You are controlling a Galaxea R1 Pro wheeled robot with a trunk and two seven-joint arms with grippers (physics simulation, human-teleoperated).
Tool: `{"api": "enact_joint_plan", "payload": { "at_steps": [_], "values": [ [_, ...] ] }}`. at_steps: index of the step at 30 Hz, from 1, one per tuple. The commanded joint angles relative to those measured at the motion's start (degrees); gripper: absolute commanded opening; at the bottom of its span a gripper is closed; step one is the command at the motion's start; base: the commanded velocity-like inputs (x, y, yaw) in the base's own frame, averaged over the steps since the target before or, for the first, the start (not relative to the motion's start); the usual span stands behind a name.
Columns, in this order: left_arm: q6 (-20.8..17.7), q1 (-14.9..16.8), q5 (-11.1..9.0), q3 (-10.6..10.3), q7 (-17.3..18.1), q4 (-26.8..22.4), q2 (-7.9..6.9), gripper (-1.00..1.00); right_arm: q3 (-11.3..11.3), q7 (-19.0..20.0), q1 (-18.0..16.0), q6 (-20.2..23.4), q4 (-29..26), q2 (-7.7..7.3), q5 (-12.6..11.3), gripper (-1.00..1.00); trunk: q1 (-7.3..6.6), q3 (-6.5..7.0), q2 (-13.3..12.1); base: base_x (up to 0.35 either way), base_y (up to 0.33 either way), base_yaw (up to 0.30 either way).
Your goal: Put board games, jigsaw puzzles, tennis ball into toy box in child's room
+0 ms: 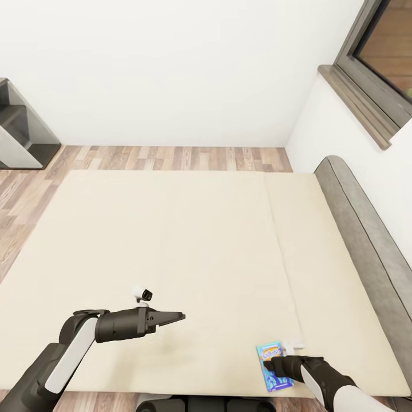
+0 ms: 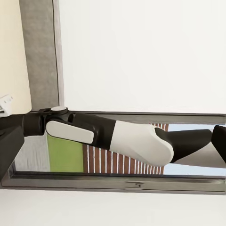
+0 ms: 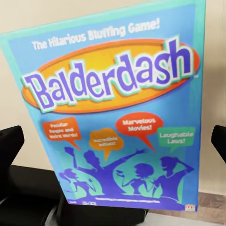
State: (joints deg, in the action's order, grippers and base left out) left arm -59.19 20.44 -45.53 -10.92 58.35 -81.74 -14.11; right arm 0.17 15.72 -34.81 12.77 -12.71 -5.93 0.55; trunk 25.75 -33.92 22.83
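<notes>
A blue Balderdash board game (image 1: 273, 367) lies flat on the cream bed (image 1: 171, 240), near its front right corner. My right gripper (image 1: 276, 363) hovers just over the box and is open. In the right wrist view the box cover (image 3: 110, 108) lies between the two black fingertips (image 3: 10, 141), which stand wide apart at either side without touching it. My left gripper (image 1: 178, 315) hangs above the front left part of the bed, pointing right, open with nothing in it.
The small white object (image 1: 292, 345) beside the game is my right wrist camera. A grey padded headboard (image 1: 357, 229) runs along the bed's right side under a window (image 1: 380, 51). Wooden floor (image 1: 171, 157) lies beyond the bed, with a grey shelf unit (image 1: 20, 129) at the far left.
</notes>
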Motion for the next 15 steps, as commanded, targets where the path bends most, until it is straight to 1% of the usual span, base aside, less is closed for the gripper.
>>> {"api": "enact_joint_plan", "payload": {
  "at_steps": [1,9,15],
  "values": [
    [-0.22,0.02,-0.09,-0.06,0.10,0.00,-0.04,1.00,0.01,0.21,0.00,0.47,-0.12,-0.04,0.06,1.00,0.03,-0.10,0.09,0.000,0.000,0.000],
    [-0.22,-0.01,-0.09,-0.06,0.10,0.00,-0.04,1.00,0.00,0.23,0.00,2.15,-0.12,-0.20,0.06,1.00,0.03,-0.34,0.09,0.000,0.000,0.000],
    [-0.22,0.02,-0.09,-0.06,0.10,0.00,-0.04,1.00,0.07,0.27,0.00,2.46,-0.12,-0.25,0.07,1.00,0.03,-0.53,0.09,0.000,0.000,0.000]
  ]
}}
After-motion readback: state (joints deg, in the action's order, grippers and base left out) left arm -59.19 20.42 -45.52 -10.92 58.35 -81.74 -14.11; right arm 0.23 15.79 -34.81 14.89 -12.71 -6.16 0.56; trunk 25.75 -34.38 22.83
